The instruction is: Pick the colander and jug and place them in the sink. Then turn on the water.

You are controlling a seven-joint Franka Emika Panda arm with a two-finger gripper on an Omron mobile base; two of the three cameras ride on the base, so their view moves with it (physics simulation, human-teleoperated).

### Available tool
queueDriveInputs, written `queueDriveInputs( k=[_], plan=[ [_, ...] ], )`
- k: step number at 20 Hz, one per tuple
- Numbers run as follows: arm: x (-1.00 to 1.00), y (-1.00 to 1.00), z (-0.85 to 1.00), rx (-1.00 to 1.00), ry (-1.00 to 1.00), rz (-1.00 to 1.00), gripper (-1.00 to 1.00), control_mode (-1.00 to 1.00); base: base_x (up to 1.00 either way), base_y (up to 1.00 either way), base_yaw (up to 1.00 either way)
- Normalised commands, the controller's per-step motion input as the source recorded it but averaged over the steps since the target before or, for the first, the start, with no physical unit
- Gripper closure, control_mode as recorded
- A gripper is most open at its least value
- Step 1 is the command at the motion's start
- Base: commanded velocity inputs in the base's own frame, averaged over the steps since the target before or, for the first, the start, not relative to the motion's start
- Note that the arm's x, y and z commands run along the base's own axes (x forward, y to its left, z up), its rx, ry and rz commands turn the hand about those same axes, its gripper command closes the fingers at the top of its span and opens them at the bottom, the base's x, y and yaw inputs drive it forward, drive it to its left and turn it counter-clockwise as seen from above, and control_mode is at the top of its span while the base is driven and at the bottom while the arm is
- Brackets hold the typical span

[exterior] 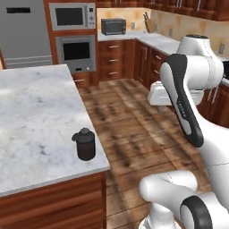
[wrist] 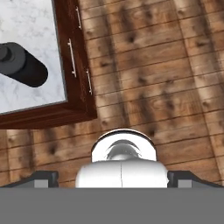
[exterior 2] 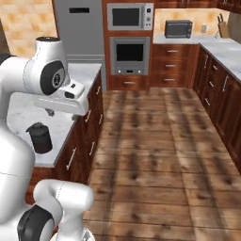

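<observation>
— Where's the jug (exterior: pixel 85 144), and how would you take it?

— On the marble island (exterior: pixel 31 116), near its front right corner, upright and close to the right edge. You'd expect a small rigid jar, likely light; its smooth dark wall could slip, so close across the wide body below the neck, not on the knobbed lid, which might lift off.

— And the claw?

— The gripper (wrist: pixel 118 178) is released, tips spread wide at the bottom of the hand view, holding nothing. It hangs over the wooden floor, well apart from the jug.

— What does each view give you?

— Going left to right: the left base view shows the jug's full upright profile and its small side handle against the marble, plus the island's right edge. The right base view shows the arm's white wrist above that edge, with the jug below and to the left of the gripper. The hand view looks straight down — you see the jug's lid from above, the island's drawer handles, and that the hand is off the counter, over floor.
</observation>
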Motion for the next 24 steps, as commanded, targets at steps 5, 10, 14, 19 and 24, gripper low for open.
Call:
queueDriveInputs(
  k=[5, 10, 14, 19, 24],
  plan=[
    [0.0, 0.0, 0.0, 0.0, 0.0, 0.0, -1.0, 1.0, 0.36, 0.49, -0.03],
    [0.0, 0.0, 0.0, 0.0, 0.0, 0.0, -1.0, 1.0, 0.56, 0.62, -0.25],
    [0.0, 0.0, 0.0, 0.0, 0.0, 0.0, -1.0, 1.0, 0.11, 0.24, -0.08],
    [0.0, 0.0, 0.0, 0.0, 0.0, 0.0, -1.0, 1.0, 0.0, 0.0, 0.0],
    [0.0, 0.0, 0.0, 0.0, 0.0, 0.0, -1.0, 1.0, 0.0, 0.0, 0.0]
  ],
)
